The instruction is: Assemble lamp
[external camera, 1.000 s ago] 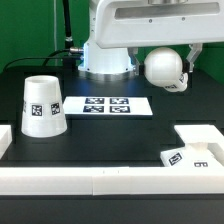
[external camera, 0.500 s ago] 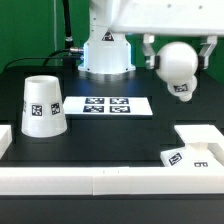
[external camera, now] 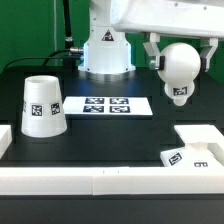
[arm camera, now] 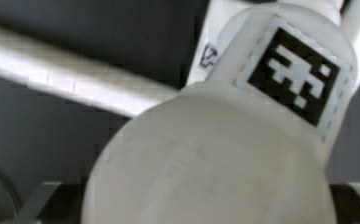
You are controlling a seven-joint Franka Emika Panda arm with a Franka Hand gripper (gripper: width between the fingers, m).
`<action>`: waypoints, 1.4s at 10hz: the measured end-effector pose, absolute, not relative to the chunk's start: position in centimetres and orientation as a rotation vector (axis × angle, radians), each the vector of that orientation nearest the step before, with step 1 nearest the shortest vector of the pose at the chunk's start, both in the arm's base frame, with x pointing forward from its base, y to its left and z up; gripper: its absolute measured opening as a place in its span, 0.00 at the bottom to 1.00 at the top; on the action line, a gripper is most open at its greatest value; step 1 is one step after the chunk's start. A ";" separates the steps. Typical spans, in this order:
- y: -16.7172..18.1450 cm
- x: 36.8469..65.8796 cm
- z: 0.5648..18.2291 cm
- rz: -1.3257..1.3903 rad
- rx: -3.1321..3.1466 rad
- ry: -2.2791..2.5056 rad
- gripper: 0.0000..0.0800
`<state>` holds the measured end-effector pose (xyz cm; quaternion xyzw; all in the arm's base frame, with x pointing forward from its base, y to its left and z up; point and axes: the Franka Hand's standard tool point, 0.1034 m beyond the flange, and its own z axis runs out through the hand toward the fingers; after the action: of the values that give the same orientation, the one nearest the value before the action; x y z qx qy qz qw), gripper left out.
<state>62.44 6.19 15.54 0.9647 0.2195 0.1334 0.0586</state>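
My gripper (external camera: 180, 52) is shut on the round bulb (external camera: 179, 63) and holds it in the air at the exterior view's right, above the table, neck (external camera: 181, 95) pointing down. In the wrist view the bulb (arm camera: 212, 160) fills the frame, its tagged neck (arm camera: 298, 62) pointing away, dark fingers (arm camera: 31, 203) at both sides. The tapered shade (external camera: 42, 105) stands on the table at the exterior view's left, wide end down. The flat square base (external camera: 190, 157) lies at the front right, by the white rim.
The marker board (external camera: 110, 105) lies in the middle of the black table behind the shade. The arm's white pedestal (external camera: 106, 55) stands at the back. A white border wall (external camera: 100, 180) runs along the front, with a raised block (external camera: 203, 137) at the right.
The bulb has been carried to the right and turned from lying sideways to neck down; in the last half second it rose slightly.
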 end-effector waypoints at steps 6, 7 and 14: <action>7.1 63.6 16.2 0.693 2.846 0.750 0.72; 7.7 63.8 16.9 0.893 2.767 0.812 0.72; 9.6 63.2 15.1 1.021 2.649 0.930 0.72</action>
<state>63.21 9.62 15.09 0.8841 0.3103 0.3408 0.0772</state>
